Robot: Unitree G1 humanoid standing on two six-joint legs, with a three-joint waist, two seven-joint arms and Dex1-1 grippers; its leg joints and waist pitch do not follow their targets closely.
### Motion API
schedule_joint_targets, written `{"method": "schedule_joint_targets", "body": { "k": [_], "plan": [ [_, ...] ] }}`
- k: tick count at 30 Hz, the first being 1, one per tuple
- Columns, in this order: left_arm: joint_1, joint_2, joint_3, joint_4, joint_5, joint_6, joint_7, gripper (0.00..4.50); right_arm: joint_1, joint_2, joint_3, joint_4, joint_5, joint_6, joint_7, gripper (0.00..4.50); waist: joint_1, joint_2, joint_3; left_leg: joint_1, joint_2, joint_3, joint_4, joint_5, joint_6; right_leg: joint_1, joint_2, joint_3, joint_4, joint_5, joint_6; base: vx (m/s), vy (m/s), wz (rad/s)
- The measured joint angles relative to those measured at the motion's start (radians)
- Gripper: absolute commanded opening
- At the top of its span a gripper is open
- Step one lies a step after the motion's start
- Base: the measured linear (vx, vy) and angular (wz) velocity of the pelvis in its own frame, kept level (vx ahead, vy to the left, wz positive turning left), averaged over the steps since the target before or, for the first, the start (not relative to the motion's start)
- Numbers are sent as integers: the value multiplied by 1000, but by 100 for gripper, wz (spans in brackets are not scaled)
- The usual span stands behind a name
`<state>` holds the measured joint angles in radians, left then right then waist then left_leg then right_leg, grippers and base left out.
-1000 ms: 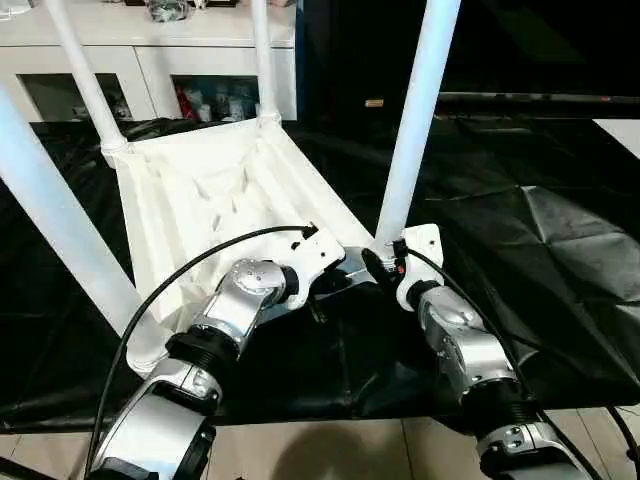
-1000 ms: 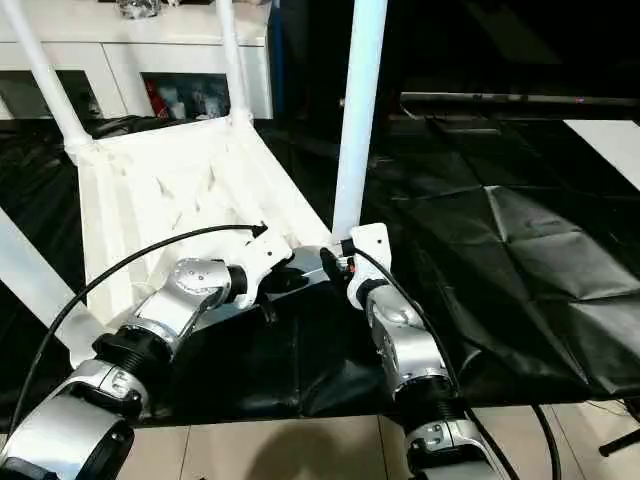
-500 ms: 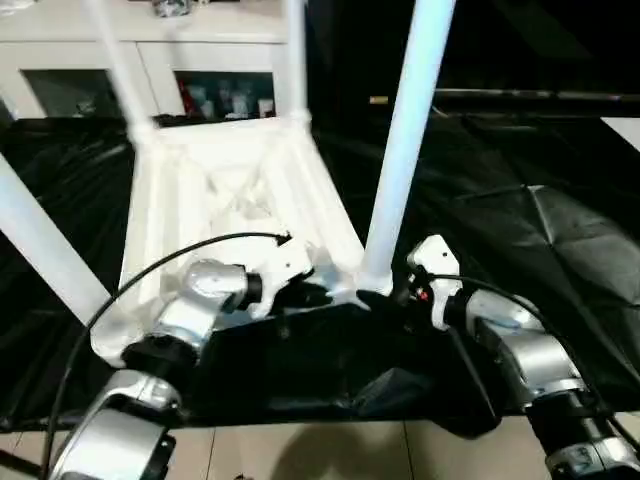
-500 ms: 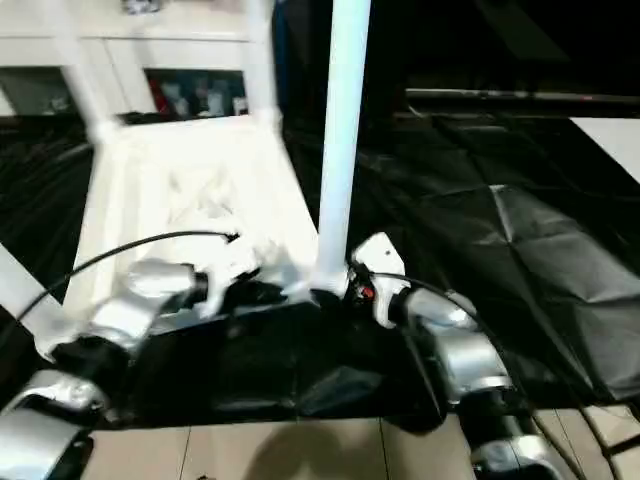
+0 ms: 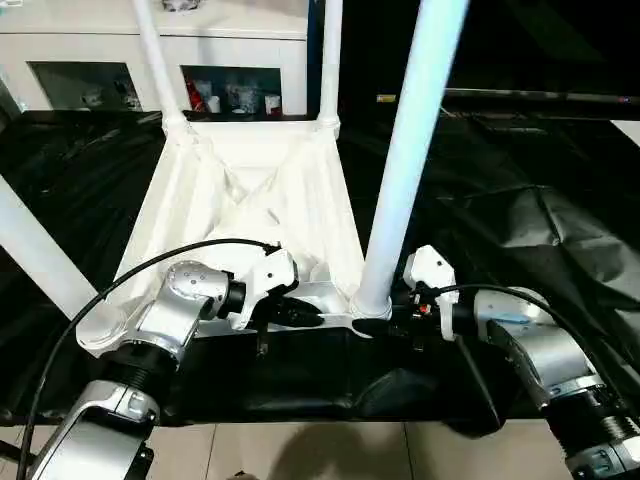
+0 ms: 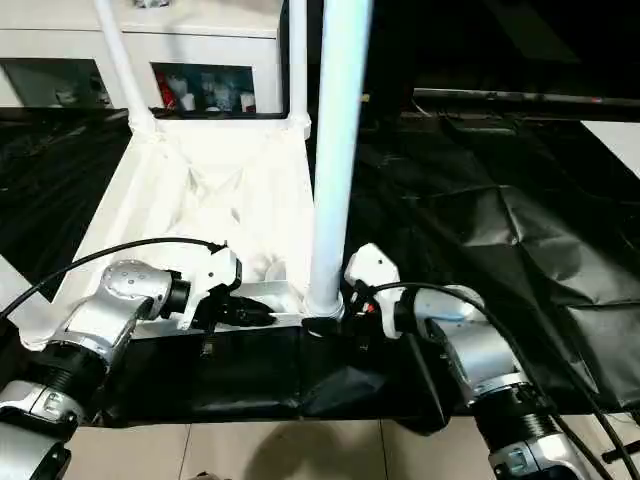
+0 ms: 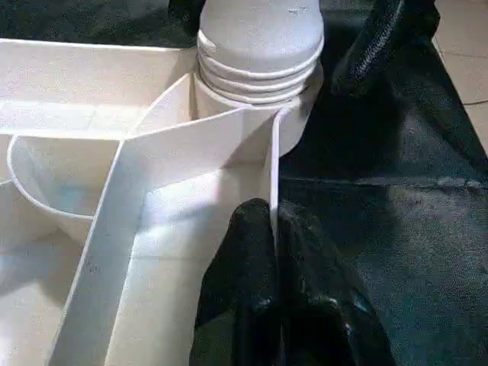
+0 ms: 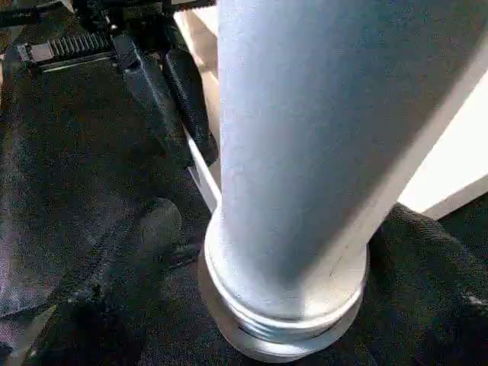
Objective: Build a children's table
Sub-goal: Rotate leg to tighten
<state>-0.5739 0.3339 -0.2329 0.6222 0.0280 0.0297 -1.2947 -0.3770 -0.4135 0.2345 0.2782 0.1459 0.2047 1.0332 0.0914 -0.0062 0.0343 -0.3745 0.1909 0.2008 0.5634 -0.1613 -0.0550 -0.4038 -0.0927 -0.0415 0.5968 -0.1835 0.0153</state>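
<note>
Left eye view, listed left to right. Children's table (image 5: 250, 200): white, upside down on the black-draped work table (image 5: 560, 200), ribbed underside up, four legs standing in the corner sockets. Near-left leg (image 5: 40, 255): cut off by the picture's edge. Two far legs: tops cut off at the upper edge. Near-right leg (image 5: 410, 150): top likewise cut off, foot seated in its socket at the table's near edge.

Left gripper (image 5: 300, 312): at the near rim of the tabletop, just left of the near-right leg's socket. In the left wrist view its black fingers (image 7: 244, 290) are pressed together on a thin upright wall of the tabletop's edge; the wall runs between them. The leg's threaded end (image 7: 259, 53) lies just beyond.

Right gripper (image 5: 400, 312): just right of the near-right leg's base, fingers largely hidden behind the leg and hard to make out against the black cloth. In the right wrist view the leg (image 8: 305, 152) stands close in front, with dark finger shapes on either side and spread apart; contact with the leg cannot be told.

Change from a second ago: the right forearm now reaches in from further right and lies more level; the left gripper remains at the rim.

Behind: white cabinet (image 5: 150, 50).
</note>
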Motion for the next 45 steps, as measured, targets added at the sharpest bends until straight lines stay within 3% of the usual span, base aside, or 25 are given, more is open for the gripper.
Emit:
{"method": "schedule_joint_targets", "body": {
  "k": [6, 7, 11, 12, 20, 30, 36, 39, 45],
  "plan": [
    [2, 4, 0, -3, 0, 0, 1, 0, 0, 3, 0, 0, 1, 0, 0, 399, -1, -1, 0, 0, 0, 0, 0, 0, 0, 0, 0, 0, 1, 0, 0, 0, 0, 0],
    [3, 4, 0, -4, 0, 0, 1, 0, 0, 4, 0, 0, 1, 0, 0, 372, -1, -1, 1, 0, 0, 0, 0, 0, 0, 0, 0, 0, 1, 0, 0, 0, 0, 0],
    [8, 10, 0, -11, -1, 0, -5, 0, 0, 6, 0, 2, 0, 0, -3, 359, -1, -1, 1, 0, 0, 0, 0, 0, 0, 0, 0, 0, 1, 0, 0, 0, 0, 0],
    [9, 11, 0, -11, -2, 0, -6, 0, 0, 11, 0, 4, 0, 0, -6, 330, -1, -1, 1, 0, 0, 0, 0, 0, 0, 0, 0, 0, 1, 0, 0, 0, 0, 0],
    [10, 13, 0, -11, -2, 0, -5, 0, -1, 19, -2, 11, 0, 0, -26, 275, -2, -1, 1, 1, 0, 0, 1, 0, 0, 0, 0, 0, 2, 0, 0, 0, 0, 0],
    [10, 15, 1, -9, -2, 0, 0, 0, -1, 34, -10, 31, 0, -15, -37, 267, -2, -2, 1, 1, 0, 0, 2, 0, 0, 0, 0, 0, 4, 0, 0, 0, 0, 0],
    [-38, -42, 2, 65, 39, -15, 183, 0, -27, 137, -72, 141, -30, -54, -273, 267, -14, -6, 3, 4, 0, 0, 5, 0, -1, 1, 0, 2, 4, -1, 2, 0, 0, 0],
    [-67, -95, 3, 107, 68, -10, 295, 0, -23, 224, -129, 166, -36, -52, -450, 266, -17, -5, 3, 4, 0, 0, 5, 0, -1, 1, 0, 3, 5, -1, 2, 0, 0, 0],
    [-115, -195, 0, 168, 111, 18, 455, 0, -31, 321, -181, 197, -78, -66, -696, 266, -6, -2, 1, 5, -1, 0, 4, 0, -1, 3, -1, 3, 3, 0, 0, 0, 0, 0]
  ]
}}
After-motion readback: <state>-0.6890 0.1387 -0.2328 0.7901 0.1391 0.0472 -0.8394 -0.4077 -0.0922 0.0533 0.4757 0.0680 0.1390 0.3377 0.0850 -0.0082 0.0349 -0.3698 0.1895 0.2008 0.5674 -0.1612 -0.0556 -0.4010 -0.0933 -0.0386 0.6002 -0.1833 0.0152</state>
